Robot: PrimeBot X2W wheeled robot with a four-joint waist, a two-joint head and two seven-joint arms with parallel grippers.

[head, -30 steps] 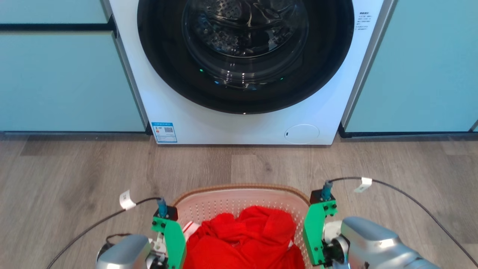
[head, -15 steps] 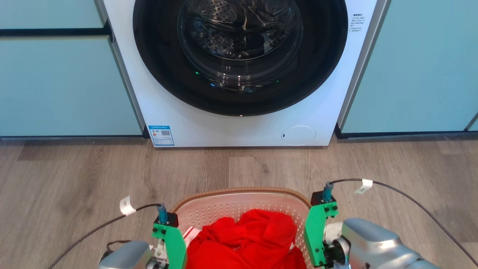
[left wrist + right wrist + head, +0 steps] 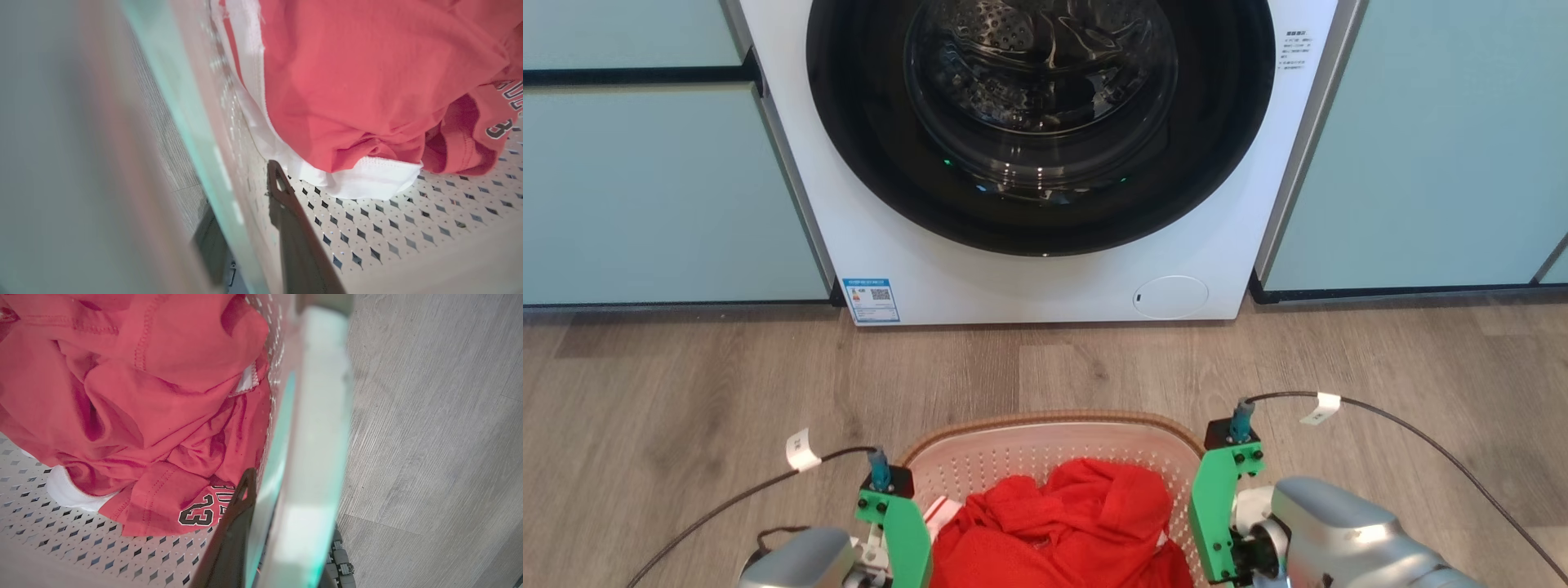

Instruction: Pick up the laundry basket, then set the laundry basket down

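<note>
Pinches the laundry basket's (image 3: 1045,423) left wall with the left tool (image 3: 245,202), one finger inside, one outside. Holds it, red jersey (image 3: 1086,514) inside, near and central before the washing machine (image 3: 1045,278). Clamps the right wall with the right tool (image 3: 267,490). Since a second ago, finds the whole view slid slightly left and down, basket fixed between tools: camera motion, likely mid-carry, set-down pending.

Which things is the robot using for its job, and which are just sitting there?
For the job: laundry basket; left hand and right hand, each straddling its wall.
Just there: red clothes lying inside it; washing machine; cabinets; floor.
</note>
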